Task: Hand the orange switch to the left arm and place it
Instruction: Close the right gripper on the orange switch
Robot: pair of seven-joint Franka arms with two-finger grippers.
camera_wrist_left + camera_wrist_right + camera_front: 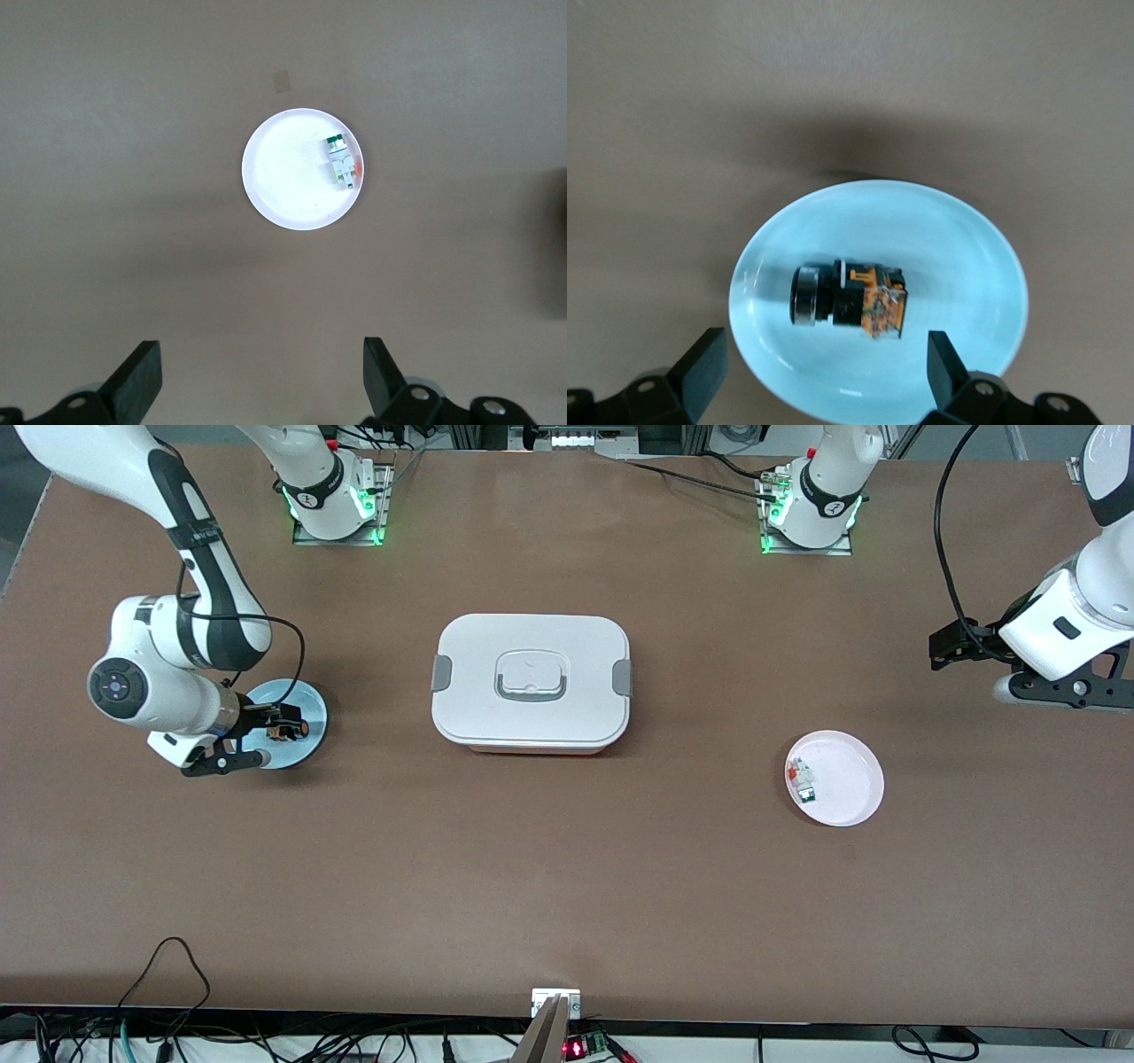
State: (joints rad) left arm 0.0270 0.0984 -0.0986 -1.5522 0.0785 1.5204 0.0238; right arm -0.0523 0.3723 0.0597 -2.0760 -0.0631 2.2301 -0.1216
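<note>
1. Your large white rounded-rectangle box [532, 682] with grey side latches sits closed at the middle of the brown table [567, 886], between the two plates.
2. Your right arm [190, 576] bends down near the table edge at its own end; its black two-finger right gripper [282, 724] hangs low over the pale blue round plate [306, 748], jaws apart, still above the switch without touching it.
3. Your left arm [1076, 615] waits by the edge at its own end; the left gripper [946, 646] is held above bare table, jaws spread wide, well apart from the white round plate [846, 779].
4. You see the small black-and-orange switch [849, 299] lying on its side on the blue plate.
5. The small white, red and green part [803, 779] lies on the white plate near its rim.
</note>
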